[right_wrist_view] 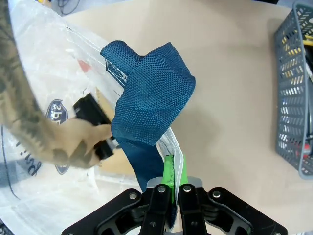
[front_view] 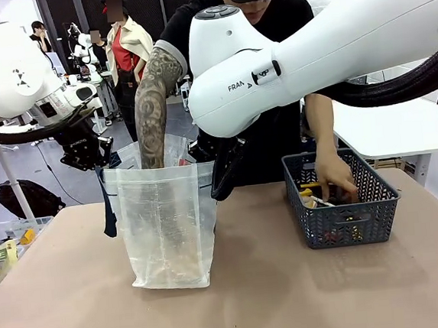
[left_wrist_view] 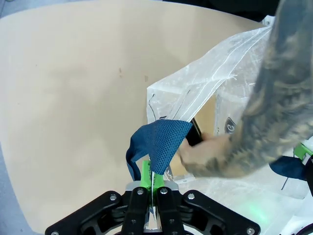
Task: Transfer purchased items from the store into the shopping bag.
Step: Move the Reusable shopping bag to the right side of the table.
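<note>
The left arm (front_view: 12, 82) enters from the upper left of the front view, its wrist bent downward. The left gripper (front_view: 88, 156) (left_wrist_view: 149, 178) hangs left of centre, fingers pressed together on the shopping bag (front_view: 166, 215) at its rim. The right arm (front_view: 309, 49) sweeps in from the upper right across the top of the frame. The right gripper (front_view: 223, 171) (right_wrist_view: 171, 181) points down just right of centre, likewise clamped on the bag's edge. The person's tattooed forearm (front_view: 153, 108) drops straight down at centre left, its hand (left_wrist_view: 205, 156) (right_wrist_view: 80, 147) with curled fingers. The person's other hand (front_view: 335, 177) reaches down at centre right.
</note>
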